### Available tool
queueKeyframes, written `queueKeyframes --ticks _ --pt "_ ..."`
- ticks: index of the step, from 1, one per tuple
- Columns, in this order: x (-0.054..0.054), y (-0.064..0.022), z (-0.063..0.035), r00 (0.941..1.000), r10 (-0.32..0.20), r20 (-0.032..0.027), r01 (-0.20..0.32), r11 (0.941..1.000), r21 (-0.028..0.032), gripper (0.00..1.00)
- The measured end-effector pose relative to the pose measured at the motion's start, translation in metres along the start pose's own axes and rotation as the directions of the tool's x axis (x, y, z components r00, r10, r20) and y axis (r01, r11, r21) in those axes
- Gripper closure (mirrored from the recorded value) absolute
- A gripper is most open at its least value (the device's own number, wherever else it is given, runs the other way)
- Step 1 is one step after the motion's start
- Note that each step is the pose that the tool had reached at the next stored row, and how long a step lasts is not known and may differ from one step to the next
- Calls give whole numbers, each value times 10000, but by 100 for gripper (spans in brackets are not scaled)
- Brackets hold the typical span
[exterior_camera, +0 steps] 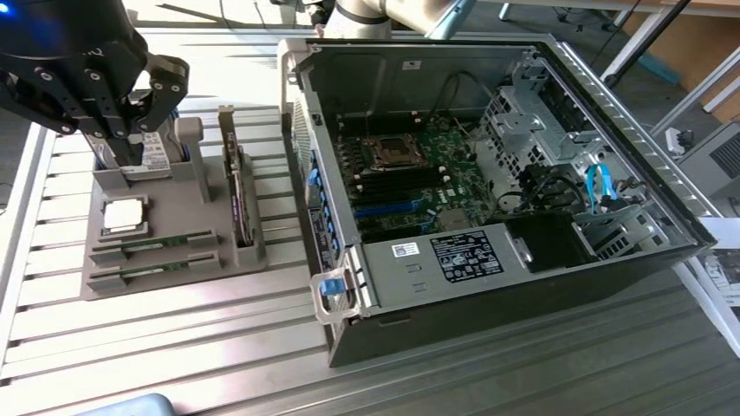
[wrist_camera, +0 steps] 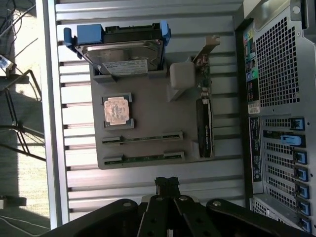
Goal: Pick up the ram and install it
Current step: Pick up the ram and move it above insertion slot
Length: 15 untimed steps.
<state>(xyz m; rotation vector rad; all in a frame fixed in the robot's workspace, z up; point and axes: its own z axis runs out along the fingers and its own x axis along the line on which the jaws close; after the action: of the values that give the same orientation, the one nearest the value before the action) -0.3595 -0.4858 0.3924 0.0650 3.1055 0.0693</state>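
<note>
step: approach to ram [exterior_camera: 156,244] | gripper [exterior_camera: 133,143]: fingers together, empty, over gray holder [exterior_camera: 173,208] | ram: on edge in holder's slot, beside processor [exterior_camera: 124,215] | advice: likely best opened first, centred along stick, lowered straight

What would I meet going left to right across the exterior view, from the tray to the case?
In order: ram sticks → expansion card → blue latch → motherboard → blue cable.
</note>
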Motion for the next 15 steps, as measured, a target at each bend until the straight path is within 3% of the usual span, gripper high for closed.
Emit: queueKeyframes --ticks 3,7,11,15 --pt "0 0 4 9983 -585 -26 585 9983 -20 89" --pt "0 0 9 9914 -1305 -55 1305 9914 -49 89" --pt "0 -1 18 9793 -2023 -84 2022 9793 -77 89" --pt "1 -1 28 9621 -2723 -112 2722 9622 -91 89"
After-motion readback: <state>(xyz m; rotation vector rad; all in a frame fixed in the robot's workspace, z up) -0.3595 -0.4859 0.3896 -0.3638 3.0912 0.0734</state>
